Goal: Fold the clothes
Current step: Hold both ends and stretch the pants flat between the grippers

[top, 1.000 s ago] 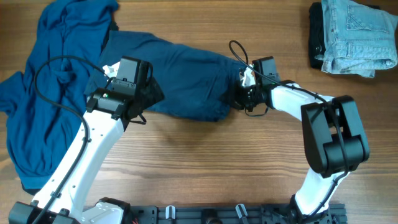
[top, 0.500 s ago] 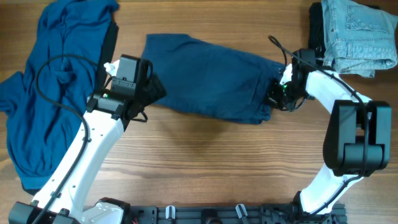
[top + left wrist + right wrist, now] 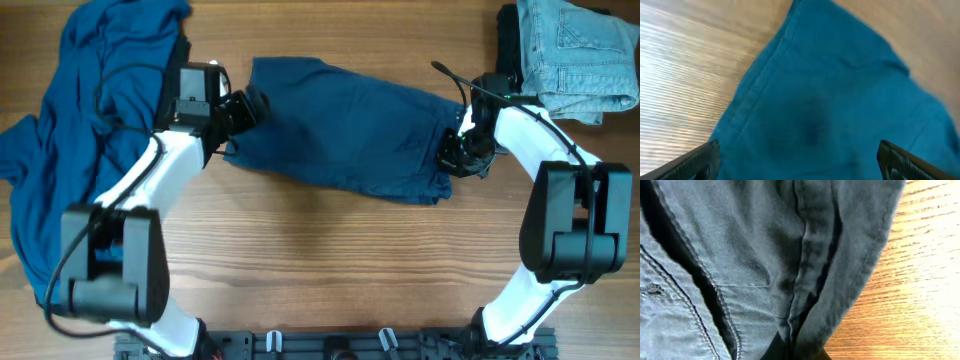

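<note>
1. Jeans [image 3: 580, 50]: a folded stack in the far right corner of the surface [image 3: 320, 260], with a dark garment under it. I count this one as done.
2. Pants [image 3: 340, 130]: they lie mid-surface as one long flat strip, slanting from far left to nearer right. They look halved lengthwise, leg on leg. By my reading the cross folds are not yet made.
3. Right end effector [image 3: 455, 158]: it sits at the strip's right end, pinched on the pants' edge. The wrist view shows seams bunching into the grip at the bottom of the frame.
4. Left end effector [image 3: 240, 108]: it is at the strip's left end with fingers spread wide, hovering over the stitched edge and holding nothing.
5. Shirt [image 3: 80, 130]: bright blue, a crumpled heap at far left, partly under the left arm. It is not folded at all.
6. Tally: one item is done, the pants are part-way, and the shirt is all to do. I judge the task under half complete.
</note>
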Robot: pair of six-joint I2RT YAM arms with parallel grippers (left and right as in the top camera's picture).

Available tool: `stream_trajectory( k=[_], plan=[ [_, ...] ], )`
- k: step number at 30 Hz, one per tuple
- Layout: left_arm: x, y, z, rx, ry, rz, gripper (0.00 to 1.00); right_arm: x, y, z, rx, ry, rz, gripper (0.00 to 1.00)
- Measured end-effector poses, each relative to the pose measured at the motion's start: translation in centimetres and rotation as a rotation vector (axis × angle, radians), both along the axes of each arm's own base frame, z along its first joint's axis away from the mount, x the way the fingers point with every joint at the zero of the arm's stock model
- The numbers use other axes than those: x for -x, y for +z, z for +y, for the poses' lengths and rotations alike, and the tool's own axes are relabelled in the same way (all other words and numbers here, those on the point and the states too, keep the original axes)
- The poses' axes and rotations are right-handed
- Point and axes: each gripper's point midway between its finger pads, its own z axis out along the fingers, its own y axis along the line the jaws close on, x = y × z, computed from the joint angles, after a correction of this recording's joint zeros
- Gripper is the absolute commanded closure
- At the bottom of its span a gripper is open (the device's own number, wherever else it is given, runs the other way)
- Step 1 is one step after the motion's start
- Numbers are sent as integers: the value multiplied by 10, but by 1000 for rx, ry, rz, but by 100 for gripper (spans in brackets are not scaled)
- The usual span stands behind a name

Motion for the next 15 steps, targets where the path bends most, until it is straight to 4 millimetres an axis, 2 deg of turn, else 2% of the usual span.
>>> stream_trajectory(
  k=[4, 11, 15],
  plan=[
    [3, -26, -2, -12, -35, 49, 0, 2, 0, 1, -7, 1, 6, 96],
    [1, -35, 18, -123, 5, 53, 0, 2, 0, 1, -9, 1, 6, 96],
    [4, -59, 22, -175, -25, 89, 0, 2, 0, 1, -9, 1, 7, 96]
  ],
)
